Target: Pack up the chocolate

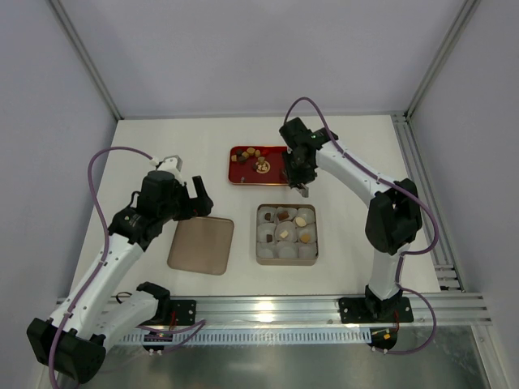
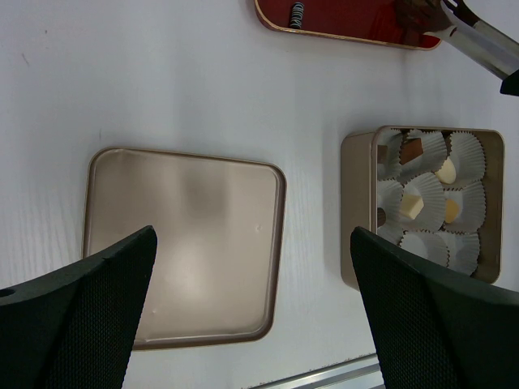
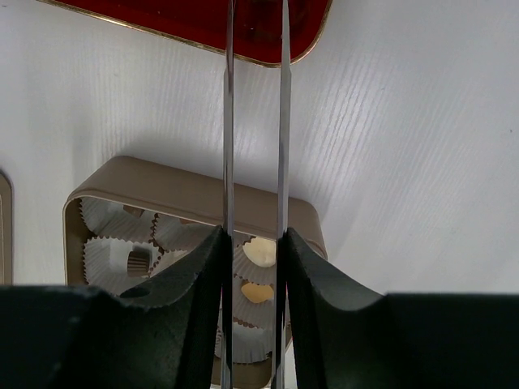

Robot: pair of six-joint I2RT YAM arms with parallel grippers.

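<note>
The right gripper [image 3: 254,237] pinches long tweezers [image 3: 228,121] whose tips reach ahead into the red tray [image 3: 122,10] of loose chocolate [image 1: 253,152] — pieces likely too tiny for bare fingers, and whether one is caught I cannot tell — while the left gripper [image 2: 255,308] hangs spread wide above the lid [image 2: 186,235].

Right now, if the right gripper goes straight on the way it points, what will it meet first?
Probably the red tray: the tweezers in the right gripper end over its near corner, though depth is unclear.
</note>
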